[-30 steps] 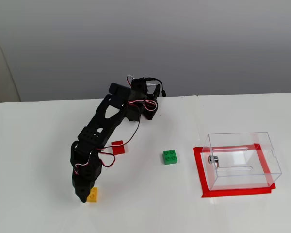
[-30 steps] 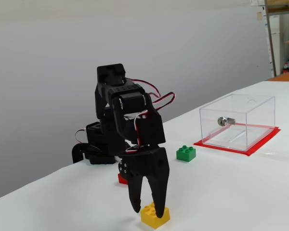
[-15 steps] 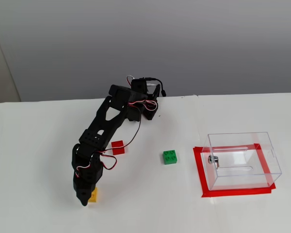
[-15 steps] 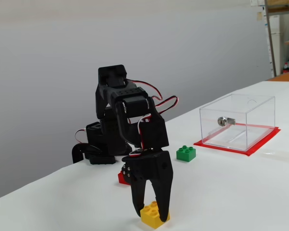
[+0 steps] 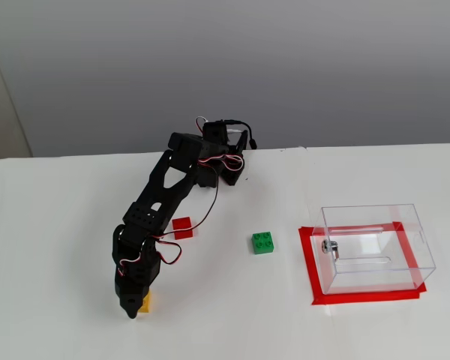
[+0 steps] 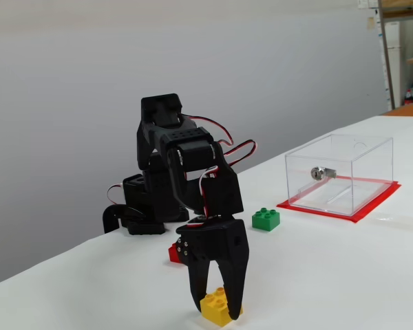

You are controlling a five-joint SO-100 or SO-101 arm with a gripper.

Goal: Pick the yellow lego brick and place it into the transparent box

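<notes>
Yellow plastic sits right between my fingers (image 6: 217, 311). It is the yellow lego brick (image 6: 217, 307), and it rests on the white table (image 6: 344, 275) close to the front edge in a fixed view. My two black fingertips point straight down, one on each side of the brick, and both look like they press against its sides. So my fingers are closed around the brick, and it sits low at the table; I cannot tell if it is lifted. In the other fixed view my fingers (image 5: 132, 306) hide most of the brick (image 5: 144, 301); only a yellow corner peeks out.

Behind my fingers lies the red cube (image 6: 173, 254), mostly hidden by my arm. From above, the red cube (image 5: 183, 227) is just beside my arm's middle part.

Farther off sits the green brick (image 6: 266, 218), alone on the table and well apart from the yellow one.

Farthest away stands the transparent box (image 6: 339, 174), on a red mat (image 6: 361, 210). A small metal piece (image 6: 319, 172) is on one wall.
</notes>
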